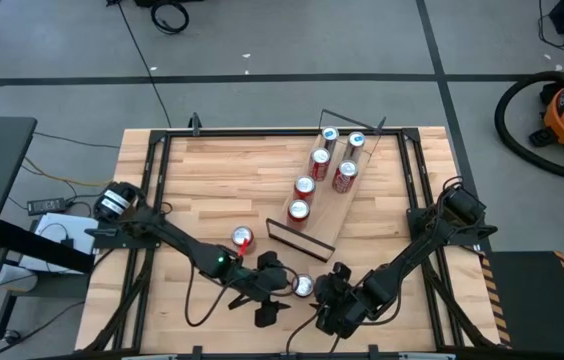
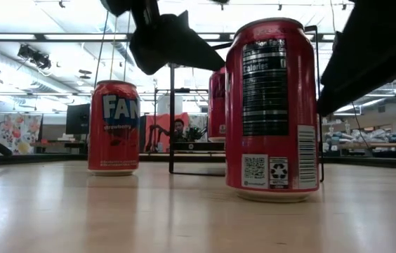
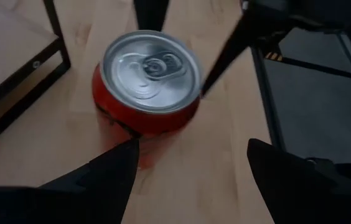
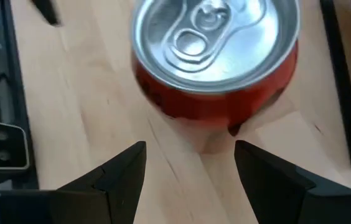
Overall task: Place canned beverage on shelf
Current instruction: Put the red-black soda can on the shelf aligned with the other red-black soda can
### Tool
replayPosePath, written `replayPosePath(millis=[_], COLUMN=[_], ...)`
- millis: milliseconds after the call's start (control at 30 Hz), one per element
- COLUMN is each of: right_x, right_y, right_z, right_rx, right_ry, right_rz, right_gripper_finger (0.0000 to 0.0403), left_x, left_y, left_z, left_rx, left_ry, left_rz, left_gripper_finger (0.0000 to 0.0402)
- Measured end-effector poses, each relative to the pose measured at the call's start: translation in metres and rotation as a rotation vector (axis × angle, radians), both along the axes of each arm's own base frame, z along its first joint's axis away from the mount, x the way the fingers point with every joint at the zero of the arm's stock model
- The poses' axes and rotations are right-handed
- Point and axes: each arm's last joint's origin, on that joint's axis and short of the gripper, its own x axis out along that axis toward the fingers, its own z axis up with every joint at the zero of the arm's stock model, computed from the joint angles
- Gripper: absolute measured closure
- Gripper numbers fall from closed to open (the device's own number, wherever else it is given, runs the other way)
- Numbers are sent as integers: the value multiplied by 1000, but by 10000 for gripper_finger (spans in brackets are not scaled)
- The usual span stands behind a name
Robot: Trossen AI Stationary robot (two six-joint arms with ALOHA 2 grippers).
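Observation:
A red can with a silver top stands upright on its base on the wooden table near the front edge. It also shows in the low view. My left gripper is open just to its left, fingers pointing at the can without touching it. My right gripper is open just to its right, fingers short of the can. The shelf, a light-wood board with a black wire frame, lies slanted at the table's middle and carries several red cans.
A second red can, a Fanta can, stands upright on the table left of the shelf's near end. The shelf's dark end frame is close to the left gripper. The table's black frame rail runs along the near edge.

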Motion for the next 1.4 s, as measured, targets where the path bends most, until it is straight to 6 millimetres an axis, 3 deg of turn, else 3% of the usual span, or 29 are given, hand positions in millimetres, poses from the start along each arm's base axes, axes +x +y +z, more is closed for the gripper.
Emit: replayPosePath(millis=[300,567,833,1400], right_x=[-5,-6,1,5], right_y=[-12,-5,-17,-34], right_z=[0,7,7,4], right_rx=[-30,-19,-52,-114], right_ry=[101,27,31,99], right_rz=[-29,-21,-47,-60], right_gripper_finger=[148,148,148,148], left_x=[-4,1,9,0], left_y=[-8,7,22,4], left_z=[2,1,0,-1], left_rx=[-13,20,17,-8], left_ry=[-8,15,10,37], left_rz=[-29,22,63,-27], left_gripper_finger=[93,93,93,93])
